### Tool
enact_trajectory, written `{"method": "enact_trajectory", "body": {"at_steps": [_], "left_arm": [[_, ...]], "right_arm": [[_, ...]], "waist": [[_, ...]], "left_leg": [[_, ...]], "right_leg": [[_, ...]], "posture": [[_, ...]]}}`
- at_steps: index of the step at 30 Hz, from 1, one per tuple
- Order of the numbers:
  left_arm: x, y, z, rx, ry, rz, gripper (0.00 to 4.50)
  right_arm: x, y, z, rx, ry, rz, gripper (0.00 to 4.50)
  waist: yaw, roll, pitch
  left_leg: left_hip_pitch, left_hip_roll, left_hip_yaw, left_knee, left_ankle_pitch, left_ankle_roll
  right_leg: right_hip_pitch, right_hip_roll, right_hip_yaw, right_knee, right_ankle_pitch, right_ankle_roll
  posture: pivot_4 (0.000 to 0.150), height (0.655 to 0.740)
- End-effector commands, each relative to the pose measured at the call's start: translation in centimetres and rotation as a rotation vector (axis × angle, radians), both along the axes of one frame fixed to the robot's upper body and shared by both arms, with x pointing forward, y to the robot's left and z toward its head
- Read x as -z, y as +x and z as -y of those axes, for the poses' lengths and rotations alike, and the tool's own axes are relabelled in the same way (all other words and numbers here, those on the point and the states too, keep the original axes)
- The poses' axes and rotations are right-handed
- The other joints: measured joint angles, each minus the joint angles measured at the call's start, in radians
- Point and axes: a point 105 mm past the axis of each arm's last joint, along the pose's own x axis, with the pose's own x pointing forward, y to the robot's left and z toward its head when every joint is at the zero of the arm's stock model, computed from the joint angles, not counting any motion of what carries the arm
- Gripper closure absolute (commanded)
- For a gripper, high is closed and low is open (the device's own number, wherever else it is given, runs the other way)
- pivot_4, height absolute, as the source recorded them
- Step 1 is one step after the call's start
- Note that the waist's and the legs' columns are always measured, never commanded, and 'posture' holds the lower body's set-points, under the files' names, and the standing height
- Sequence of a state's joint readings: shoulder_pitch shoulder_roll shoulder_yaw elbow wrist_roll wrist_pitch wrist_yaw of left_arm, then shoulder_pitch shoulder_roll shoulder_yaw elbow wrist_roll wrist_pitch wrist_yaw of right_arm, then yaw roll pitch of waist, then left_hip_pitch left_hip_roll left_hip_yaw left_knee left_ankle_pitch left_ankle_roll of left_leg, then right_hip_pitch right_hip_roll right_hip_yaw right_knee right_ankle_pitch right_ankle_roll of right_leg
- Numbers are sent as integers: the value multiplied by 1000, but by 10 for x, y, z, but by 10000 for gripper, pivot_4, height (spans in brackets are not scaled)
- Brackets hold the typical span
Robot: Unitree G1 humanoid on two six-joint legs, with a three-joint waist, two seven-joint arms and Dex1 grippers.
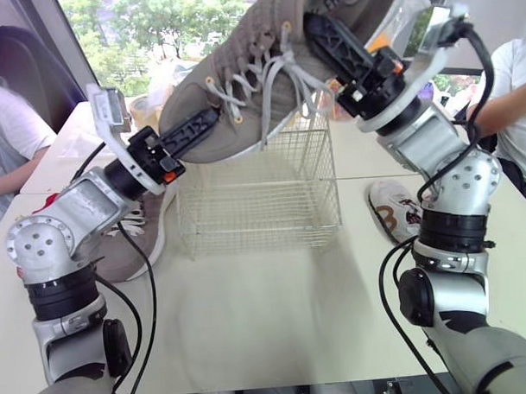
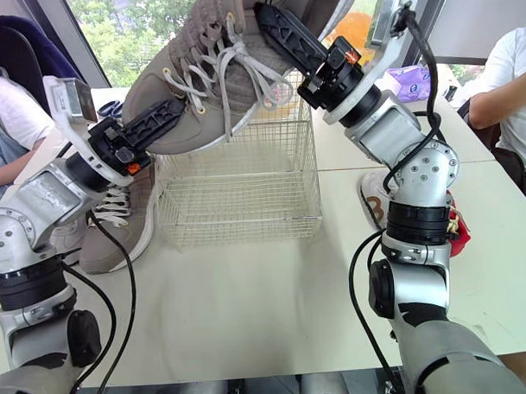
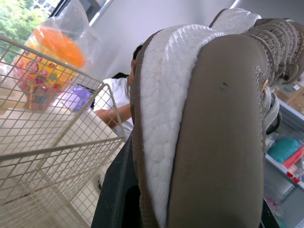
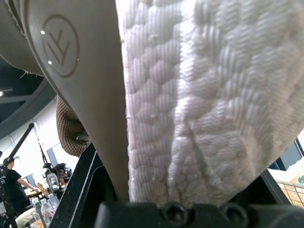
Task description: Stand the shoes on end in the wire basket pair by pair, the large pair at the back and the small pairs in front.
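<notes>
A large grey-brown sneaker (image 1: 250,85) with white laces and a white sole hangs tilted in the air over the wire basket (image 1: 263,206), toe lower than heel. My left gripper (image 1: 207,123) is shut on its toe end and my right gripper (image 1: 322,31) is shut on its heel end. The sole (image 3: 190,123) runs between the left fingers, and the heel sole (image 4: 199,95) sits between the right ones. Its mate, a second large grey sneaker (image 1: 135,245), lies on the table left of the basket. A small white shoe (image 1: 397,210) lies to the basket's right.
A person (image 1: 1,128) sits at the table's left and another person (image 1: 510,93) at its right. A clear bag with orange items (image 3: 52,52) stands behind the basket. A red object (image 2: 459,233) lies beside the small shoe.
</notes>
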State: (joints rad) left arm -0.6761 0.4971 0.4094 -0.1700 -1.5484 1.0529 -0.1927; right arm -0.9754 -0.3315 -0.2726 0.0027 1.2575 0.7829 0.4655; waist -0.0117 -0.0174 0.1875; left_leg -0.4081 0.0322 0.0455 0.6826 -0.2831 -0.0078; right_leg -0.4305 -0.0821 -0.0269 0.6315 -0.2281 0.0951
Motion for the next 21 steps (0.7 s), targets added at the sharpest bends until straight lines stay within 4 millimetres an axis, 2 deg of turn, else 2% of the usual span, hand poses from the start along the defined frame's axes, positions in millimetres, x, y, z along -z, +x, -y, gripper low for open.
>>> {"method": "enact_trajectory", "body": {"at_steps": [1,5,9,15,18,21], "left_arm": [[-6,-1,-6,-43,65,52,18544],[-7,-2,-17,-96,218,143,298],[-11,2,-36,-155,292,198,298],[-4,3,-45,-172,338,212,298],[-1,1,-44,-171,346,216,298],[3,-2,-42,-170,350,216,298]], "right_arm": [[-27,-25,-15,-68,-41,153,26400],[-38,-21,-12,-37,-107,209,26400],[-63,-5,6,57,-224,323,26400],[-105,22,32,247,-355,497,26400],[-103,31,32,292,-455,562,26400],[-88,40,27,282,-570,603,26400]], "waist": [[-1,0,0],[-2,1,0],[0,2,1],[-3,2,2],[-8,2,2],[-10,2,2]], "left_leg": [[0,0,0,0,0,0],[0,0,0,-1,0,0],[0,0,1,-2,0,0],[-1,0,2,-3,0,0],[-1,0,3,-5,0,0],[-1,0,3,-7,0,0]], "right_leg": [[0,0,0,0,0,0],[-1,1,0,0,0,0],[-1,1,0,-1,0,0],[-2,0,1,-4,0,0],[-3,0,1,-4,0,0],[-4,1,1,-4,0,0]], "posture": [[1500,7400],[1500,7400],[1500,7400],[1500,7400],[1500,7400],[1500,7400]]}}
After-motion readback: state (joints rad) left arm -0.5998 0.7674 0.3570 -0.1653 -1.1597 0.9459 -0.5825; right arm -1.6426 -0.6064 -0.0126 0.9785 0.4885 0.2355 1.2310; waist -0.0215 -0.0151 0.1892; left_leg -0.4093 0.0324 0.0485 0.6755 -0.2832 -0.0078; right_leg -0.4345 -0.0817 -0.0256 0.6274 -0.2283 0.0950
